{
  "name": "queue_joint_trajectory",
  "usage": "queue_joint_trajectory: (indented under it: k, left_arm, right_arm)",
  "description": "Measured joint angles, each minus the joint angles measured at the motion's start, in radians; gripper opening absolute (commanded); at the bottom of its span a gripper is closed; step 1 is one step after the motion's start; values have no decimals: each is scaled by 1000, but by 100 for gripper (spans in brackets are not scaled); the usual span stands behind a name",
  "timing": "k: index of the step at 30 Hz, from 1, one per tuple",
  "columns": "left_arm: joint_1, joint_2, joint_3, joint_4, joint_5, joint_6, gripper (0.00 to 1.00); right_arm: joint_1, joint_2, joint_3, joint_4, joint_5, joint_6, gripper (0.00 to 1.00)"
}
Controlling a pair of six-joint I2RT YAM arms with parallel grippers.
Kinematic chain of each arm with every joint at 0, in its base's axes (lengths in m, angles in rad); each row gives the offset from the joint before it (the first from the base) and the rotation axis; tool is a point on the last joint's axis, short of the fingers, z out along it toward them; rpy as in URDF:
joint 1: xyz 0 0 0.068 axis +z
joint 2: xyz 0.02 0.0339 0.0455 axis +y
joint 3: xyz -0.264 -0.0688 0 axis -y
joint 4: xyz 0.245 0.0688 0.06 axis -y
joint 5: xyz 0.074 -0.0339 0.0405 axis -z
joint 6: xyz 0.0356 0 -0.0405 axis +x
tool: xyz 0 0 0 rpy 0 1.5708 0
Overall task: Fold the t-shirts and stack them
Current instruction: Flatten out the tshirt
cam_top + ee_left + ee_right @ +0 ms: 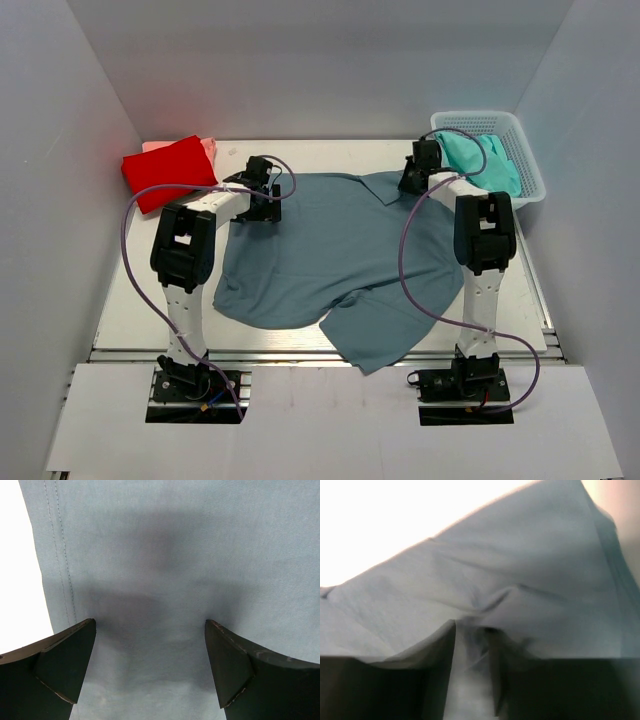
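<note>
A dusty blue-grey t-shirt (330,250) with a collar lies spread over the middle of the table, its lower part hanging past the near edge. My left gripper (262,203) is at the shirt's far left edge. In the left wrist view it (150,647) is open, its fingers (65,660) wide apart just above the flat cloth (190,555) next to a stitched hem. My right gripper (412,182) is at the shirt's far right, near the collar. In the blurred right wrist view it (475,665) is shut on a pinched fold of the blue-grey cloth (520,565).
A folded red shirt (168,172) lies on a pink one (206,147) at the far left corner. A white mesh basket (522,150) at the far right holds a teal shirt (482,162). White walls enclose the table on three sides.
</note>
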Motion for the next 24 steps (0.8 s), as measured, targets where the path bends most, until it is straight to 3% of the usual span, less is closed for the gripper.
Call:
queue_joint_trajectory:
  k: [7,11,12,13,15,19,20,21,22,24]
  left_arm:
    - [0,10,8,18,7,5,100]
    - [0,21,23,29,16,9,100]
    - [0,27,29,30,16,11,100]
    - [2,35,42,29,17,14,100]
    - [3,53,70,23,17,17,100]
    - [8,85,121,9,14,21,100]
    - [9,87,124,7,13,21,100]
    - [10,87,124,6,13,21,100]
    - [10,87,124,4,12,21,100]
    - [11,86,124,3,11,21,100]
  right_arm:
    - [-2,17,19,165,-40,0,0]
    - [-1,84,141,200,-37,44,0]
    - [-2,106,181,201,-32,53,5]
    - [-2,142,241,198,-27,67,0]
    - [-2,202,334,208,-13,79,11]
    - [-3,328,520,225,-31,90,47]
    - [-3,345,537,232,-43,82,69]
    - [-2,349,539,233,-53,77,83]
    - [-2,349,538,229,-64,58,90]
    - [-1,332,507,253,-97,20,90]
